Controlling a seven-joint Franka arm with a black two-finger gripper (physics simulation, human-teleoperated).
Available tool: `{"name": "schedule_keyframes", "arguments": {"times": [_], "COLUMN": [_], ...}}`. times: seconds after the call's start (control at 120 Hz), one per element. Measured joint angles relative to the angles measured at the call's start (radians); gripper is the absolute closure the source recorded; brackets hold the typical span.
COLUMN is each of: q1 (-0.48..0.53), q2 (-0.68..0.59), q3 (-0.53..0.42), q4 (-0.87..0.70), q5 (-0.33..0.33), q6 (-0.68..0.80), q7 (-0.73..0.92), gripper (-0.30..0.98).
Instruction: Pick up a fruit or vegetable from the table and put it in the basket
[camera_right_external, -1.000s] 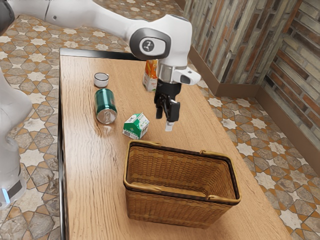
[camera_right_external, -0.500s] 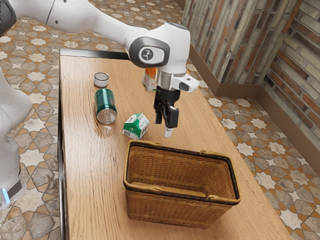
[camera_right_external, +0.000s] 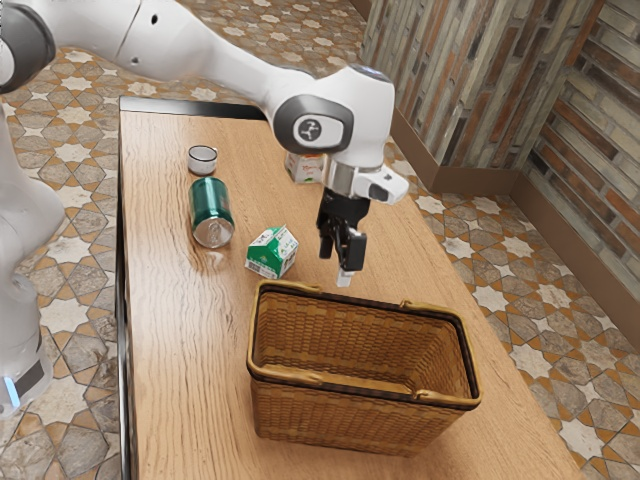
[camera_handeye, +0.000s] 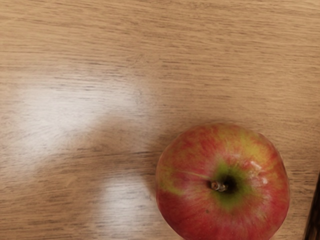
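The wooden counter (camera_right_external: 180, 350) supports a wicker basket (camera_right_external: 340, 420), a green-and-white carton (camera_right_external: 272, 253), a green can (camera_right_external: 211, 212) on its side, a small cup (camera_right_external: 203, 163), a partly hidden box (camera_right_external: 303, 169) and a red apple (camera_handeye: 222, 185), stem up.

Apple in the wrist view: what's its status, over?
Pincer open. Apple on table, stem up, not gripped. Nothing seen covering its top.

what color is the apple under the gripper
The apple is mostly red with yellow-green streaks, greener around its stem; the wrist view shows it best.
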Motion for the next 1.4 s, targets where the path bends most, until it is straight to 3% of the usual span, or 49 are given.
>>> {"name": "schedule_keyframes", "arguments": {"times": [0.408,1.4], "q1": [0.0,-0.005], "q2": [0.017,0.079], "q3": [0.0,-0.009], "q4": [-0.007,-0.015], "q5": [-0.075,-0.118], "q6": [0.036,0.08], "q7": [0.014,0.077], "gripper": [0.0,0.0]}}
